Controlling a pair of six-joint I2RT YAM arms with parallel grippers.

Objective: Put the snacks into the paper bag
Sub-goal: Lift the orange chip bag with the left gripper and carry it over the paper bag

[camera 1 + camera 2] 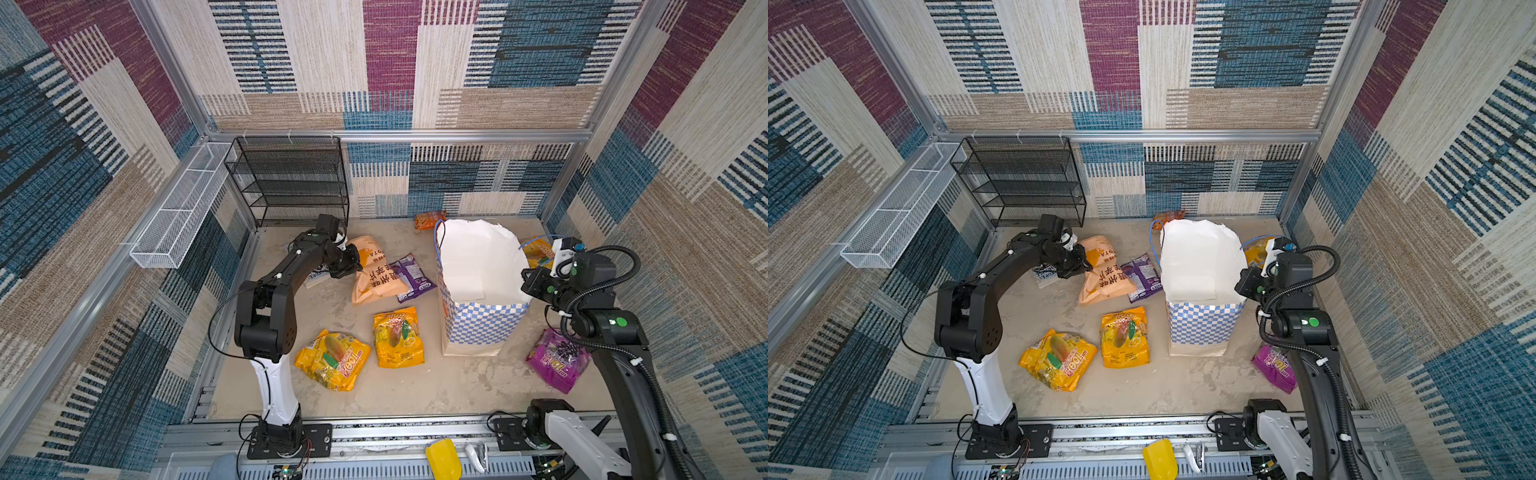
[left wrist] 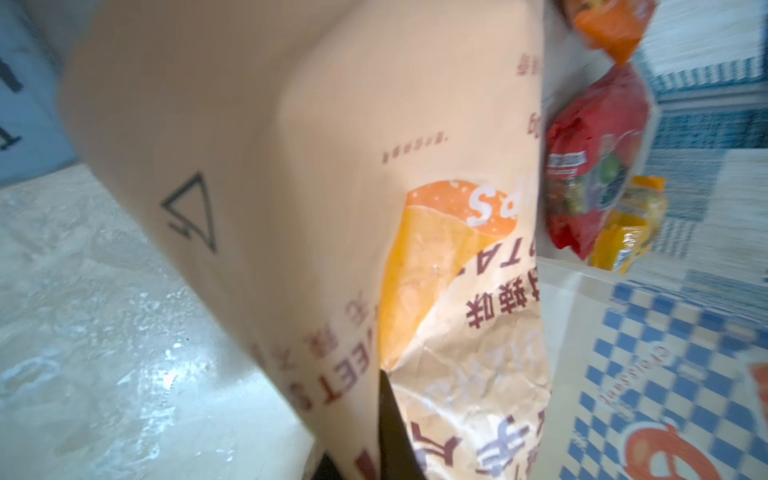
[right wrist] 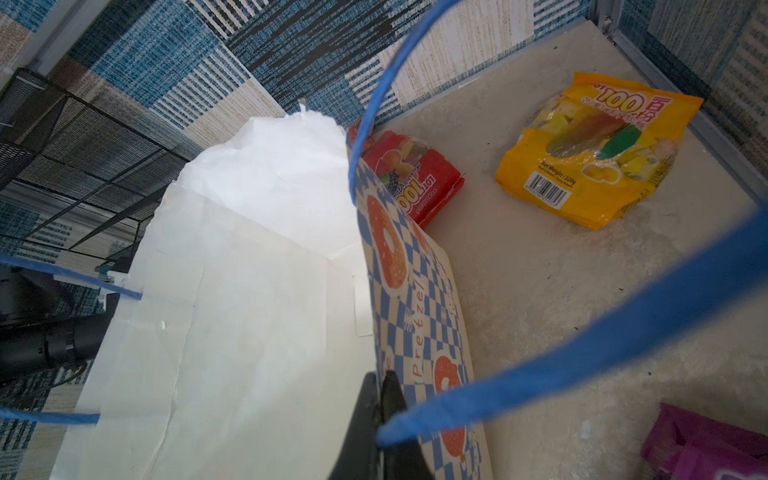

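Pale orange packet (image 1: 376, 276) clamped by one side in my left fingers (image 2: 390, 419), rest on counter (image 1: 415, 390) near paper bag (image 1: 482, 328). Right fingers (image 3: 365, 415) pinched on bag rim, mouth open. I'd lift high, clear rim, lower packet endwise.

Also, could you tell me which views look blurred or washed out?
Left wrist view: blurred throughout, pale orange packet filling it; right wrist view: yellow packet crisp, near blue cord handle soft; in both top views, white inside of the paper bag washed out.
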